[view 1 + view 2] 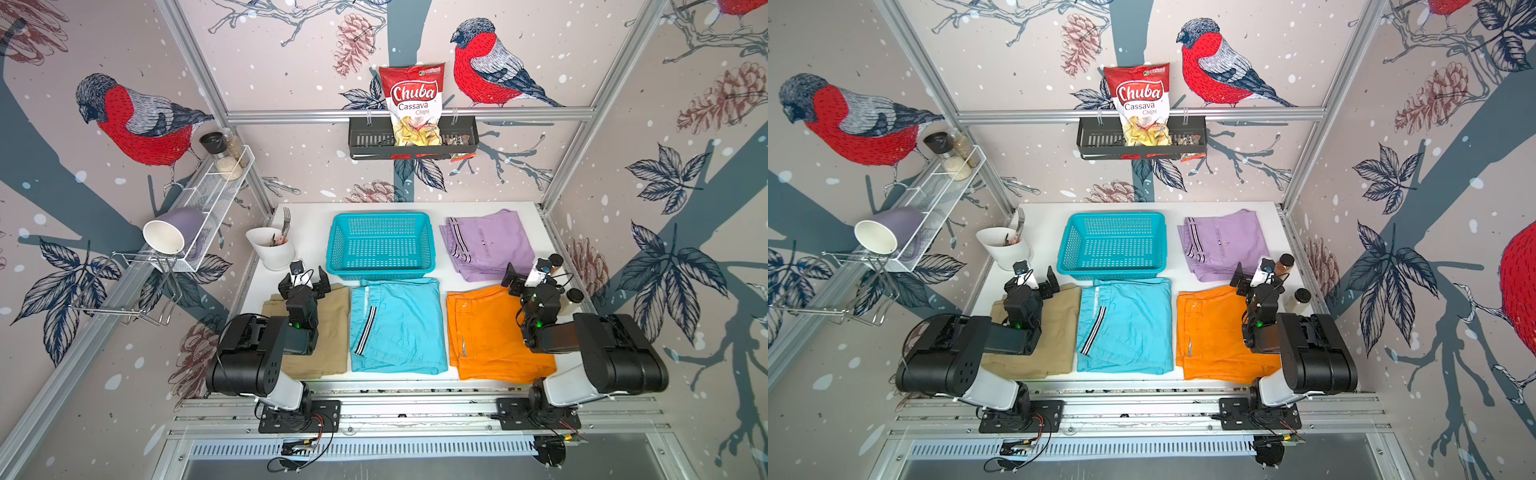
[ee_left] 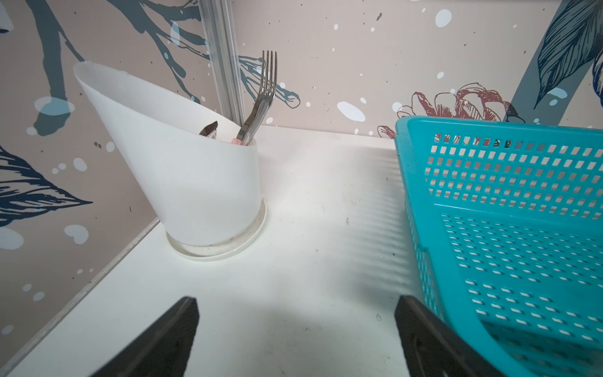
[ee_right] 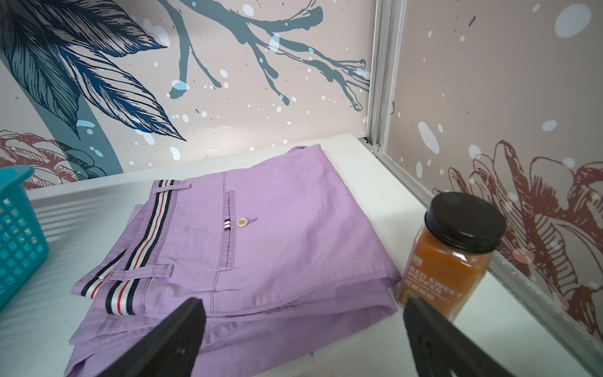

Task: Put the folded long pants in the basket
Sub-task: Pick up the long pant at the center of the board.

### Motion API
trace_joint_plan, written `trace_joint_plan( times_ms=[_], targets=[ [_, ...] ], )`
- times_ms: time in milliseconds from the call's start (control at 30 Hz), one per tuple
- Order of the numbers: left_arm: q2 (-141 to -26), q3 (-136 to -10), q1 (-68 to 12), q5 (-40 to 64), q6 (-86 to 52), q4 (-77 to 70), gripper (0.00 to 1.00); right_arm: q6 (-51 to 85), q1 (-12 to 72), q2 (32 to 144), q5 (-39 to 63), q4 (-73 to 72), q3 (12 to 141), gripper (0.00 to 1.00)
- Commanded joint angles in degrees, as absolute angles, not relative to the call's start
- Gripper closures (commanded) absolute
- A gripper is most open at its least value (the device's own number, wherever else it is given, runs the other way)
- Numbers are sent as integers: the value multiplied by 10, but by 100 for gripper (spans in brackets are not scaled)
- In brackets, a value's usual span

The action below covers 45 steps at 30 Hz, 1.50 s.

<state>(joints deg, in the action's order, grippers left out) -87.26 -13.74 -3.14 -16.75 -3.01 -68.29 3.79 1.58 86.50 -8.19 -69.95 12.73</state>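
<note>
Now the turquoise basket point(image 1: 380, 249) sits at the back of the white table point(image 1: 313, 224), the lilac pants point(image 1: 490, 245) just beside it, and the tan pants point(image 1: 332, 328), light blue pants point(image 1: 397, 328) and orange pants point(image 1: 490, 332) lie in a row in front. The left gripper point(image 2: 295, 303) hangs wide open near the basket's corner, and the right gripper point(image 3: 303, 303) hangs wide open by the lilac pants, both holding nothing.

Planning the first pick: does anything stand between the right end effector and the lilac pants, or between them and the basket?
Nothing visible. The open right end effector faces the folded lilac cloth pants; bare white table separates them from the turquoise perforated plastic basket.
</note>
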Motion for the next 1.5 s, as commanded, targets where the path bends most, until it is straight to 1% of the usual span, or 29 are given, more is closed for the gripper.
trace_joint_plan(
  times_ms=[0, 100, 167, 200, 233, 267, 300, 333, 367, 433, 500, 567, 600, 633, 667, 700, 767, 800, 900, 1033, 1167, 1300, 1467],
  targets=[
    [-871, -139, -31, -172, -29, -701, 2, 35, 18, 863, -88, -706, 129, 0],
    [-871, -139, -31, -172, -29, -701, 2, 33, 21, 861, -96, -711, 126, 0],
    [-870, -138, -31, -172, -29, -702, 2, 28, 39, 839, -142, -710, 122, 0],
    [-870, -137, -31, -172, -29, -704, 2, 24, 56, 819, -199, -700, 124, 0],
    [-867, -138, -33, -172, -26, -704, 2, 20, 81, 793, -273, -646, 141, 0],
    [-853, -149, -37, -164, -20, -670, 2, 22, 109, 763, -319, -561, 176, 0],
    [-840, -159, -40, -167, -12, -647, 2, 44, 123, 740, -324, -483, 208, 0],
    [-819, -186, -48, -190, -13, -578, 2, 73, 130, 726, -312, -425, 237, 0],
    [-800, -241, -53, -218, -48, -454, 2, 113, 133, 718, -277, -363, 267, 0],
    [-799, -369, -54, -293, -175, -207, 2, 153, 135, 696, -174, -279, 313, 0],
    [-825, -486, -54, -290, -247, -12, 2, 187, 153, 692, -115, -223, 345, 0],
    [-841, -528, -68, -318, -254, 46, 2, 236, 179, 690, -89, -191, 355, 0],
    [-835, -517, -75, -349, -263, 46, 2, 268, 195, 687, -72, -178, 355, 0],
    [-821, -499, -76, -354, -269, 39, 2, 297, 206, 686, -55, -172, 351, 0],
    [-794, -466, -76, -327, -255, 10, 2, 328, 217, 686, -34, -169, 347, 0],
    [-756, -429, -74, -261, -233, -40, 2, 357, 234, 688, -5, -171, 336, 0],
    [-687, -370, -74, -128, -214, -117, 2, 369, 270, 698, 24, -173, 325, 0],
    [-659, -361, -74, -78, -221, -120, 2, 362, 289, 706, 27, -166, 324, 0],
    [-627, -377, -74, -11, -289, -58, 2, 340, 322, 736, 40, -149, 326, 0],
    [-639, -360, -75, 80, -353, -27, 3, 353, 340, 754, 110, -165, 316, 0],
    [-636, -351, -75, 76, -369, 2, 3, 369, 375, 775, 141, -191, 304, 4],
    [-578, -336, -76, 93, -382, -5, 3, 380, 413, 813, 143, -200, 307, 6],
    [-529, -333, -76, 89, -374, 23, 3, 391, 410, 890, 112, -145, 339, 8]
  ],
)
